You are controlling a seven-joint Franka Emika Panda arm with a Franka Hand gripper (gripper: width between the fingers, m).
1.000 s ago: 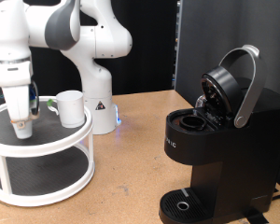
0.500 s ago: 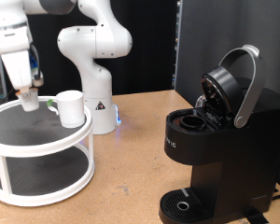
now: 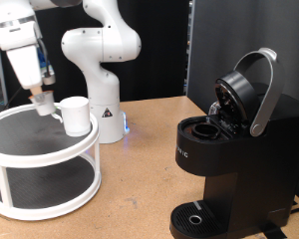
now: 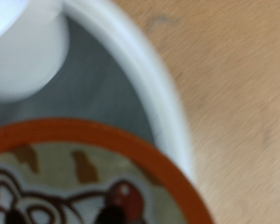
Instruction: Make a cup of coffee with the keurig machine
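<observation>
My gripper [image 3: 41, 104] hangs above the top tier of the white round stand [image 3: 50, 152], just to the exterior view's left of the white cup [image 3: 77, 115]. It is shut on a small white coffee pod [image 3: 42, 103]. The pod's printed, orange-rimmed lid [image 4: 84, 177] fills the wrist view close up, and the cup [image 4: 23, 47] shows beside it. The black keurig machine [image 3: 224, 149] stands at the exterior view's right with its lid [image 3: 247, 92] hinged open and the pod chamber [image 3: 202, 128] exposed.
The two-tier white stand has a dark mesh lower shelf [image 3: 40, 184]. The robot's base [image 3: 105, 110] stands behind the cup. The machine's round drip tray [image 3: 194, 219] sits low at the front. Bare wooden table [image 3: 140, 179] lies between stand and machine.
My gripper has risen off the stand's top tier with the pod and moved towards the exterior view's right, closer to the cup. The cup and machine have not moved.
</observation>
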